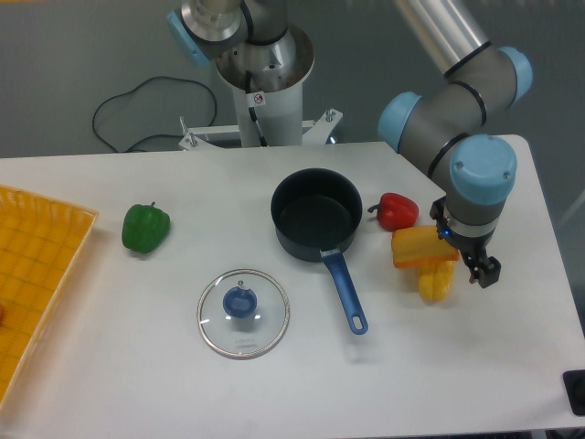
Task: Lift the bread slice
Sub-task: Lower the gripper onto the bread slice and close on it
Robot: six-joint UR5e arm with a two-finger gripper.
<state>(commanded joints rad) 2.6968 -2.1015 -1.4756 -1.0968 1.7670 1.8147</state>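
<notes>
Bread slice [418, 247] sitting over at roughly 3 o'clock from the pot [315, 215], propped on top of the yellow bell pepper [435, 281] and tilted, with the red bell pepper [397, 210] just beside it at about 11 o'clock. Gripper [468, 261] still above the slice's right edge, one dark finger poking out at around 4 o'clock from it. Jaws wide open, wrist housing blocks most of the view, and no clear sign of a pinch on the slab.

Handling guess: looks like a light, stiff toy slab, probably smooth and a bit slippery, nothing fragile. Thin flat shape, so best bet is squeezing across the two crust edges rather than the broad faces. Perched on a rounded pepper, so likely to rock or slide off if nudged from one side; worth closing evenly and lifting straight up.

Containers: dark pot with a blue handle pointing toward 5 o'clock, nothing visible inside. Glass lid [243, 312] with a blue knob lying flat on the table [110, 366], off at 7 o'clock from the pot, well apart from it. Yellow basket [37, 274] at the far 9 o'clock edge, mostly cut off, contents not really readable. Green bell pepper [146, 228] loose between basket and pot.
</notes>
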